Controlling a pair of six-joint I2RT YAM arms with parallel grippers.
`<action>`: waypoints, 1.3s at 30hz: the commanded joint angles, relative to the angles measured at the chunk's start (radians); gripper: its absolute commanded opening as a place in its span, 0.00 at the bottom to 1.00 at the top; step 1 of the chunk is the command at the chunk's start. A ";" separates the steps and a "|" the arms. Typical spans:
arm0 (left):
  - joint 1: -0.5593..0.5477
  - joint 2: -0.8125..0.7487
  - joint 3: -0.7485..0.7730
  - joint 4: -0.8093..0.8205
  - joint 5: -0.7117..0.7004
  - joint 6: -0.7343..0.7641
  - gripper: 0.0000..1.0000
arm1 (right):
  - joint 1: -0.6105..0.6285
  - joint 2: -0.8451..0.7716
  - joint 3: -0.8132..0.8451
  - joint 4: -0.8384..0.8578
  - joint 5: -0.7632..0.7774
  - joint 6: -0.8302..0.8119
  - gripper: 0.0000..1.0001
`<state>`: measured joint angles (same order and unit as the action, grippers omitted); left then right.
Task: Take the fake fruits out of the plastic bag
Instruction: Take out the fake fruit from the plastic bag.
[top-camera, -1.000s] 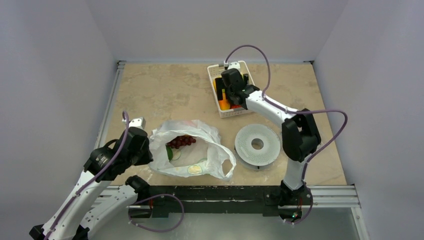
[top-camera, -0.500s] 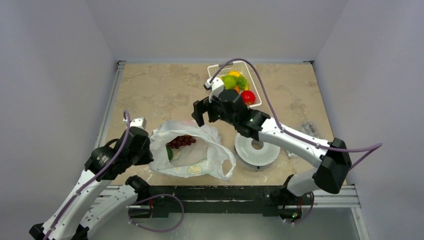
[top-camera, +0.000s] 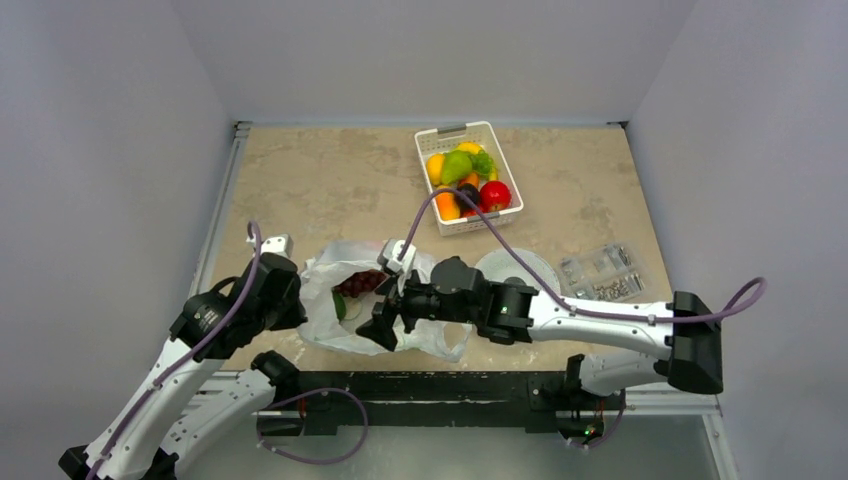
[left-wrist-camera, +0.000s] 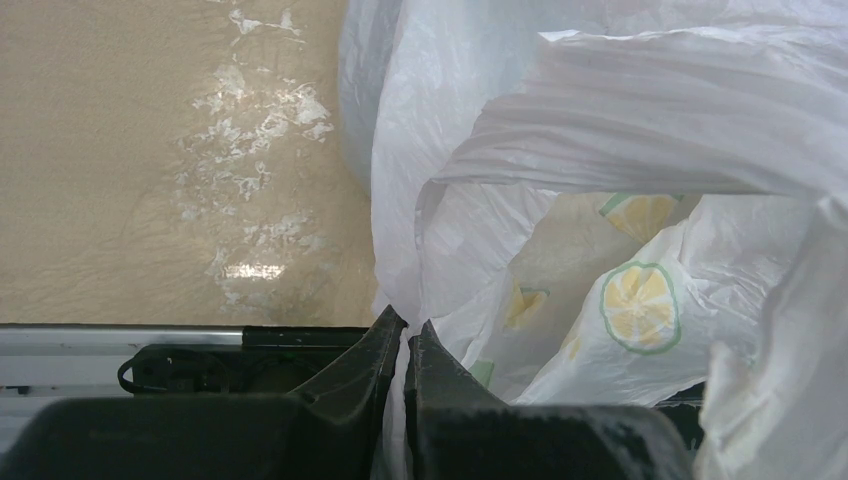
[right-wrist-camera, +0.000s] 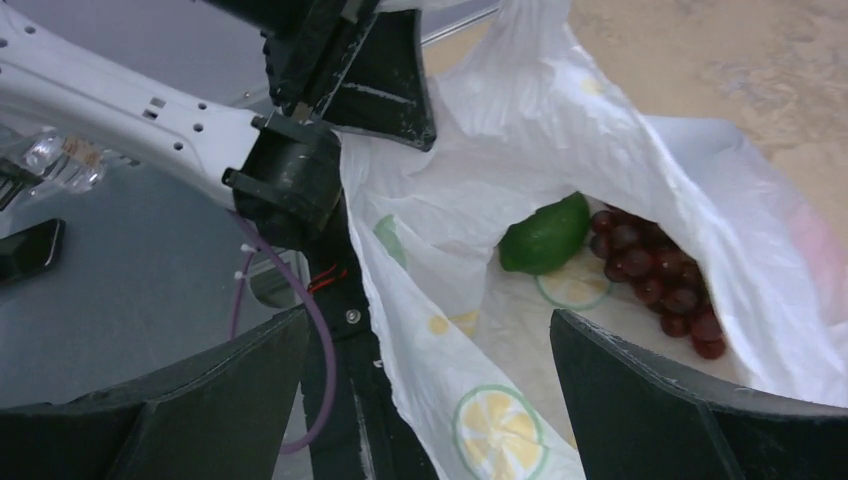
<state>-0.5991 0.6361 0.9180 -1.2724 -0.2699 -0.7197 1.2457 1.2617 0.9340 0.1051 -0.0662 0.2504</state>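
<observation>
Pinches the left rim of the plastic bag (top-camera: 322, 300) with the left gripper (left-wrist-camera: 405, 345), jaws closed on the thin film, probably to hold the mouth lifted and open. Hangs the right gripper (right-wrist-camera: 430, 345) just over the bag's mouth, fingers spread wide and grasping nothing, aimed inside for a reach. Shows two fake fruits at the bag's bottom: a green avocado-like fruit (right-wrist-camera: 545, 235) touching a dark red grape bunch (right-wrist-camera: 660, 265). Shows other fruits (top-camera: 465, 175) in a white basket (top-camera: 470, 126), well apart beyond the bag's far side. Calls next for a careful entry, since loose film could catch between the fingers.
</observation>
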 joint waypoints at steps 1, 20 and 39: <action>-0.009 -0.013 0.002 0.017 -0.015 -0.009 0.00 | 0.040 0.090 0.009 0.078 0.069 0.056 0.90; -0.019 -0.013 0.001 0.018 -0.014 -0.009 0.00 | 0.041 0.518 0.101 0.324 0.426 0.047 0.62; -0.022 0.007 0.002 0.014 -0.021 -0.013 0.00 | 0.031 0.686 0.166 0.508 0.542 -0.114 0.75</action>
<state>-0.6159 0.6312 0.9180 -1.2724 -0.2703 -0.7200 1.2816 1.9099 1.0660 0.5549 0.4557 0.1555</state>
